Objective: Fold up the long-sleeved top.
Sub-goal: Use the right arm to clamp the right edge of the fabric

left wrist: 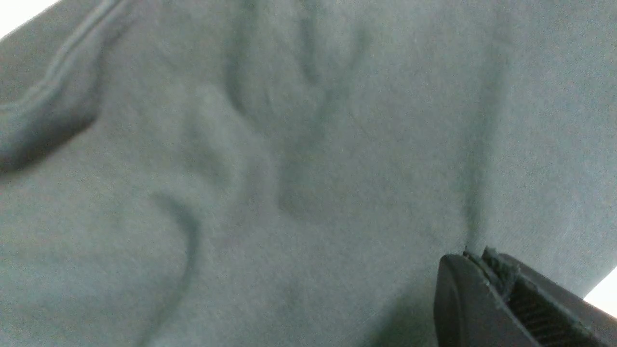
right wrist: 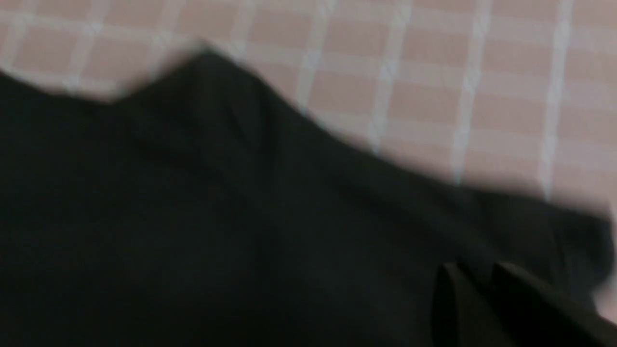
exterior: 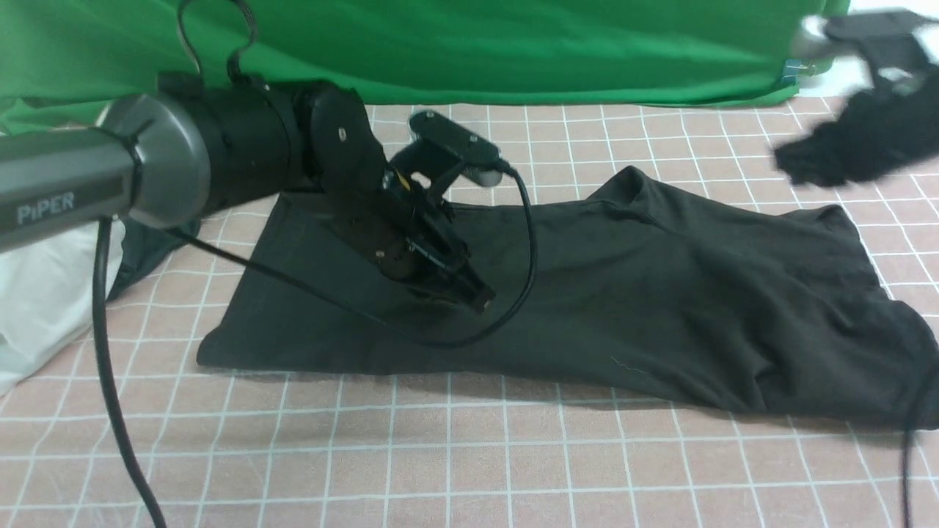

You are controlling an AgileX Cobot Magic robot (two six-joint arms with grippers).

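Note:
The long-sleeved top, plain black, lies in a long band across the checked table. My left gripper comes down onto its left half. In the left wrist view this gripper is shut, with nothing between its tips. At the far right my right gripper is blurred and raised, and nothing hangs from it. In the right wrist view its fingers stand a narrow gap apart with dark cloth below them.
A white garment lies at the left edge, with a smaller dark cloth beside it under my left arm. A green backdrop closes off the far side. My left arm's cable loops over the top. The pink checked cloth covers the table.

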